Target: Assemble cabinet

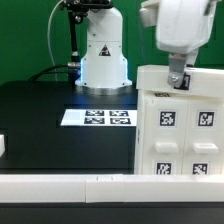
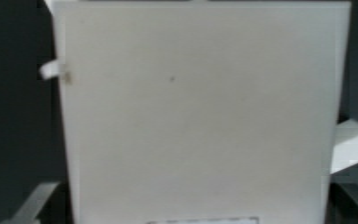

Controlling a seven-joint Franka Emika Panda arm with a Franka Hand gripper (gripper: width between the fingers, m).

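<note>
Hand (image 1: 179,82) sits at the top edge of the cabinet (image 1: 180,125), around the separate white panel lying on top in the exterior view. Fingers are light grey with a little black near the tip, the housing above them white and rounded. The jaws are clamped on the panel; the wrist view shows blurred dark finger parts (image 2: 30,205) beside the panel.

Cabinet stands on the black table (image 1: 50,120), at the exterior view's right of the marker board (image 1: 97,118) and nearer the camera. It's chunky white plastic, boxy, matte, with rounded corners. Front face carries several small black-and-white square tags (image 1: 167,119); patterns are too small to read. In the wrist view the panel between the fingers fills most of the frame as a plain flat white slab with a small tab on one side edge.

Marker board lies flat: thin, white, printed with four square tags. Behind it stands the white robot base (image 1: 103,55) with a triangular black warning sticker, symbol unreadable. A long white rail (image 1: 60,184) edges the table nearest the camera.
</note>
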